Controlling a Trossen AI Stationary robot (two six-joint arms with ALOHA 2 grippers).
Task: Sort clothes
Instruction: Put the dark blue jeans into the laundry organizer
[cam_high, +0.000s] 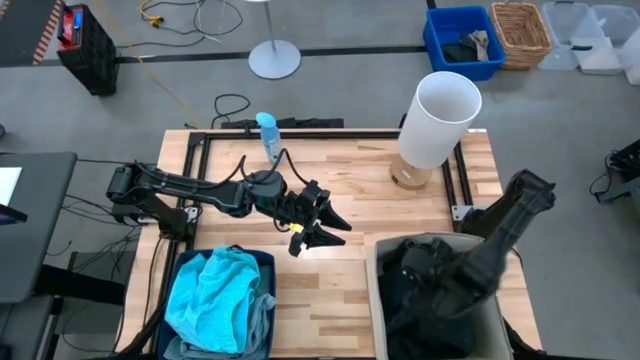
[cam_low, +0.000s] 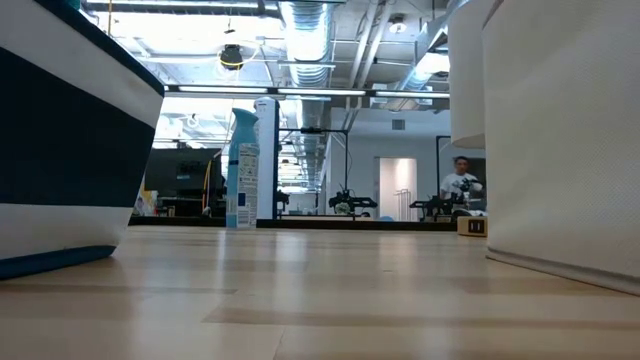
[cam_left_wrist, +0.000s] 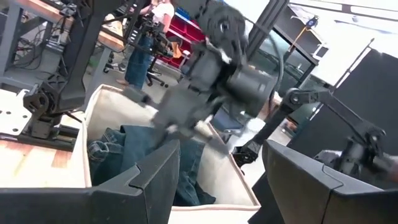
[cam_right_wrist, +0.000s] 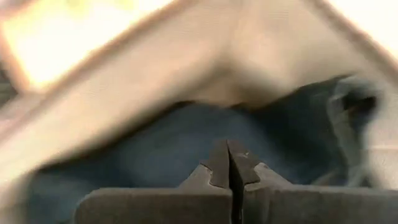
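A turquoise garment (cam_high: 210, 295) and a pale blue one (cam_high: 258, 318) lie in the dark blue bin (cam_high: 266, 258) at the near left. Black and dark denim clothes (cam_high: 420, 320) fill the beige bin (cam_high: 372, 290) at the near right; the denim also shows in the left wrist view (cam_left_wrist: 124, 149). My left gripper (cam_high: 338, 230) hovers open and empty over the table's middle, pointing toward the beige bin. My right gripper (cam_right_wrist: 230, 165) is shut, down inside the beige bin, just over the denim (cam_right_wrist: 155, 155). My right gripper points down into the beige bin with its fingers closed together and nothing visible between them. Whether the fingertips touch the denim below, I cannot tell.
A tall white cylinder lamp (cam_high: 440, 115) stands at the table's far right, and a spray bottle (cam_high: 268, 135) at the far middle. A blue crate (cam_high: 462, 40) and a wicker basket (cam_high: 522, 32) sit on the floor beyond. Bare wood lies between the two bins.
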